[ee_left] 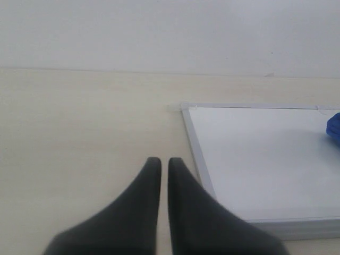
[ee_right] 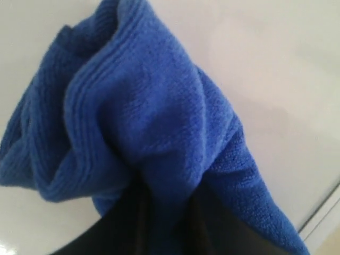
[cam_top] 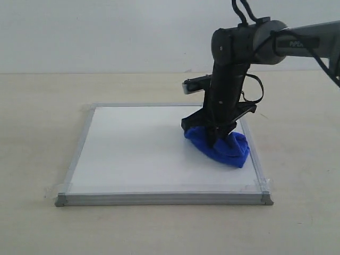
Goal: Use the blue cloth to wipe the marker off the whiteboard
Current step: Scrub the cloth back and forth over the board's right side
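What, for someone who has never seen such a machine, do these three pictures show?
It is a robot with two arms, each ending in a gripper. One picture comes from a camera off the arms; the other two come from cameras on the wrists. On the table lies a whiteboard. The right gripper pinches a blue cloth that rests on the board. The left gripper, closed and empty, is over the table beside the board. No marker line shows.

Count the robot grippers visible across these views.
2. The right black gripper pinches the bunched royal-blue microfibre cloth on the silver-framed whiteboard; the left black gripper sits closed over the pale tabletop beside that board.
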`<state>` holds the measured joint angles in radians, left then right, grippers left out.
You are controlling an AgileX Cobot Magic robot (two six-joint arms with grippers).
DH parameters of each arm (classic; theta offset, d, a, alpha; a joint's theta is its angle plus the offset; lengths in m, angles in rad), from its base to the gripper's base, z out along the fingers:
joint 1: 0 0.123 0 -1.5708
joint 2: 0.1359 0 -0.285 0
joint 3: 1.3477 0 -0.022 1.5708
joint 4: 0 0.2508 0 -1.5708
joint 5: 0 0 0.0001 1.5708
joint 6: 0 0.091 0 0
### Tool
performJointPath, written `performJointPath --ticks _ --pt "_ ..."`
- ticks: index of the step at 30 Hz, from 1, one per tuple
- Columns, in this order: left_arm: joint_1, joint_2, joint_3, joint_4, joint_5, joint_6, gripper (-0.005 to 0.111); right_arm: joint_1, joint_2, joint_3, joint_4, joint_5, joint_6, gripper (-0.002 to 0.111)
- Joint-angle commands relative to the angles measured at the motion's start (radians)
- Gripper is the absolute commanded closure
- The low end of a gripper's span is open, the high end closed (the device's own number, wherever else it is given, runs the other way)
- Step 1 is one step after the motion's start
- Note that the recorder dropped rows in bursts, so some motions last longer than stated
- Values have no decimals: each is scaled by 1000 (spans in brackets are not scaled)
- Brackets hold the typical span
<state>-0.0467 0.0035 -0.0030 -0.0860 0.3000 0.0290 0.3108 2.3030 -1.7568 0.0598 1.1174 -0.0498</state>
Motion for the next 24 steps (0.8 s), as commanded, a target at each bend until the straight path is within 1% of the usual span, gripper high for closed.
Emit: performJointPath --ticks 1,3,5,8,11,13,16,17,20,24 --pt "3 -3 3 1 -7 2 102 125 59 44 27 -34 -128 108" --pt "3 -3 3 1 -7 2 102 185 59 44 24 -55 -150 108" --pt "3 -3 3 1 -7 2 102 224 59 44 4 -79 -150 108" --pt "3 -3 3 1 -7 2 102 234 59 44 -60 -89 -130 108" --pt "3 -3 3 1 -7 2 102 188 59 44 -181 -43 -33 108" --pt "3 -3 3 1 -7 2 102 129 57 44 -231 19 -10 108" --pt "3 -3 3 1 -7 2 102 35 43 44 -214 62 10 108" --pt "3 -3 3 1 -7 2 102 18 35 46 -200 58 19 108" --pt "3 -3 3 1 -7 2 102 -14 -5 51 -133 25 28 108" --pt "3 -3 3 1 -7 2 102 -22 -76 51 -88 -19 136 108"
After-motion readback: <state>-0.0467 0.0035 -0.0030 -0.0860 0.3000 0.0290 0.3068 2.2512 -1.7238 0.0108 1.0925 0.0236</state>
